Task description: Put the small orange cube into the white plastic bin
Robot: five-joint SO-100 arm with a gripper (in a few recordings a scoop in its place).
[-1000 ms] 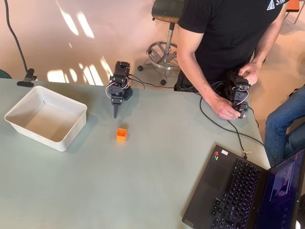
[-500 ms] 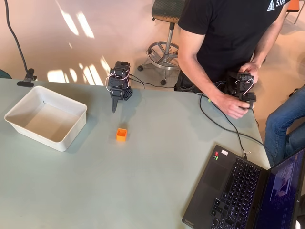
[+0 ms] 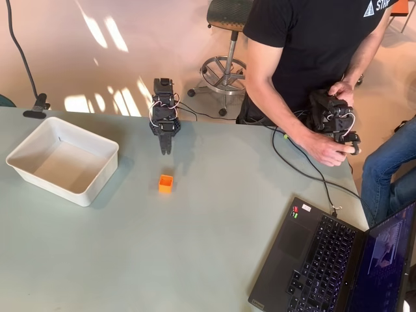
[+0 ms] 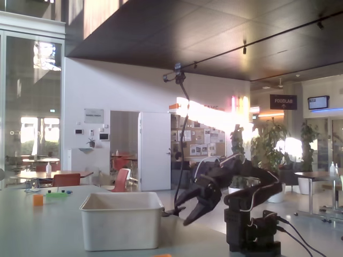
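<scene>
Gripper: the gripper (image 3: 165, 151) is hanging above the table (image 3: 195, 260) at upper centre of the overhead view, jaws parted, holding nothing.
Cube: the small orange cube (image 3: 166, 183) is sitting on the table directly below the gripper tip in frame, apart from it.
Bin: the white plastic bin (image 3: 23, 151) is lying well left.
</scene>
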